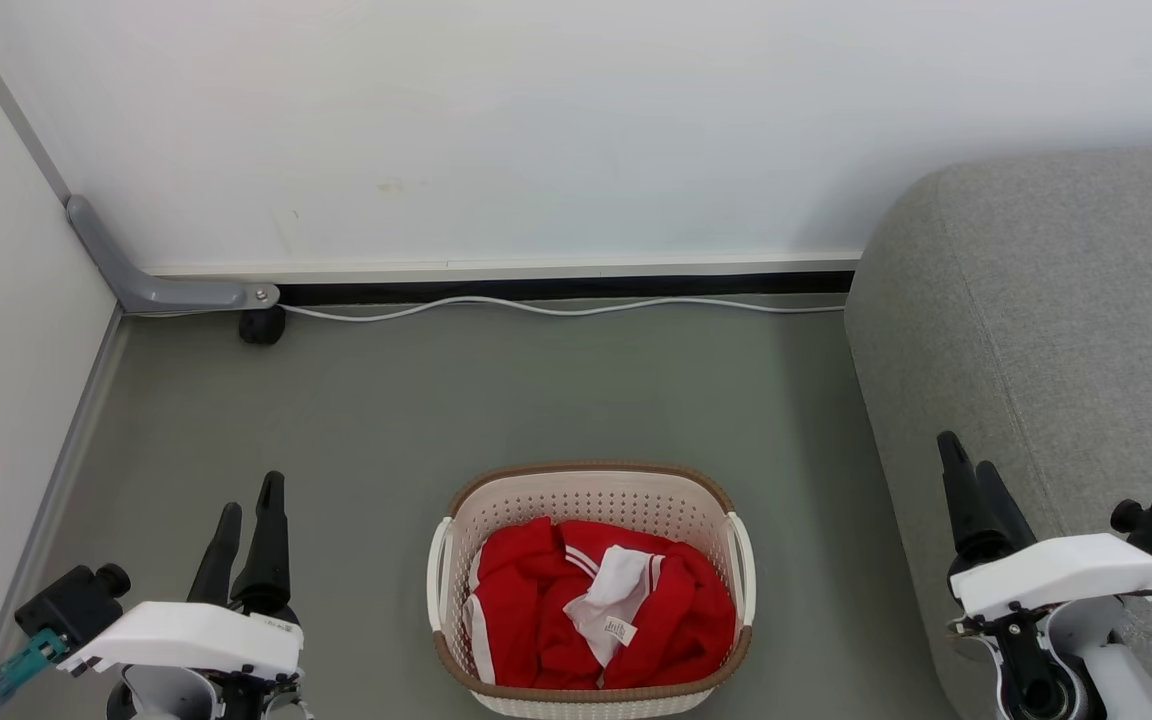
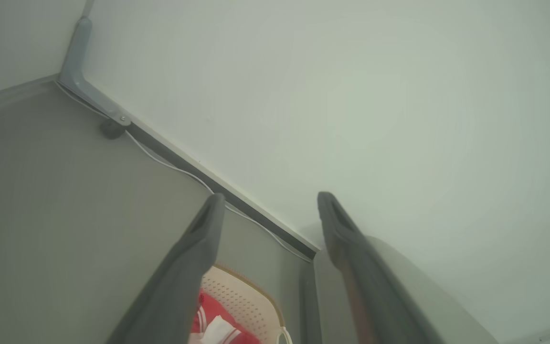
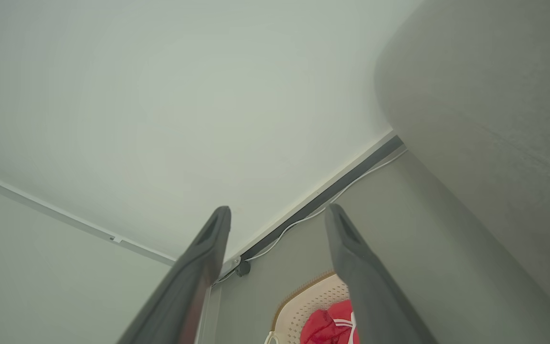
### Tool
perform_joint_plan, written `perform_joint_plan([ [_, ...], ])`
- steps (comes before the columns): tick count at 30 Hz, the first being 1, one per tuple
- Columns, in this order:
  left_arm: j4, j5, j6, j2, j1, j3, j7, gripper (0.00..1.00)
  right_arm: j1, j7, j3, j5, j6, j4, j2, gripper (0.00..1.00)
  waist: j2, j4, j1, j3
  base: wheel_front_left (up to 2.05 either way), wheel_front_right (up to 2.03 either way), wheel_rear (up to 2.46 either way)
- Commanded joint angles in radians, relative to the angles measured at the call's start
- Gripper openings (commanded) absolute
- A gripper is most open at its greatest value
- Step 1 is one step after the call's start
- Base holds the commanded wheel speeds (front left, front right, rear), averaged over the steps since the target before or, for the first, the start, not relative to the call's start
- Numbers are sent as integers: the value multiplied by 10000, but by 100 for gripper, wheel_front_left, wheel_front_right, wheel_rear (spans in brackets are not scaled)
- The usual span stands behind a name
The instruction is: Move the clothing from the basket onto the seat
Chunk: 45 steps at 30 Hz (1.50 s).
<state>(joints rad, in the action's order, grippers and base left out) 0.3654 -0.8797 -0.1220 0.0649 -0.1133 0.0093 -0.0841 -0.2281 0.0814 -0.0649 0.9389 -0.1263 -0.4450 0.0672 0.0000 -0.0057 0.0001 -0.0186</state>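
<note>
seat (image 1: pixel 1036 300): grey woven upholstery, rounded edge, at right | basket (image 1: pixel 591 470): cream perforated plastic, brown woven-look rim, oval, on floor (image 1: pixel 386 400) near seat | clothing (image 1: pixel 536 600): soft crumpled red fabric, white stripes, tagged patch, inside basket | left gripper (image 1: pixel 251 495): fingers spread, empty | right gripper (image 1: pixel 966 452): fingers spread, empty

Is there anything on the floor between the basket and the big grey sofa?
No. In the head view, just bare grey floor separates the basket from the sofa.
</note>
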Motion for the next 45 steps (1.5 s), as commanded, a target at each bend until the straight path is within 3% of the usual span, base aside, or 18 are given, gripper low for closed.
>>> perform_joint_plan([
  [1,-214,404,-47,227,-685,108,-152,100,-547,184,-179,-374,-37,134,134,100,0,-5,-1,-4,0,0,0],
  [45,504,5792,-78,499,-1426,-16,-1417,100,-1897,1445,-1033,-5496,-43,-937,200,100,0,-100,0,-2,0,0,0],
])
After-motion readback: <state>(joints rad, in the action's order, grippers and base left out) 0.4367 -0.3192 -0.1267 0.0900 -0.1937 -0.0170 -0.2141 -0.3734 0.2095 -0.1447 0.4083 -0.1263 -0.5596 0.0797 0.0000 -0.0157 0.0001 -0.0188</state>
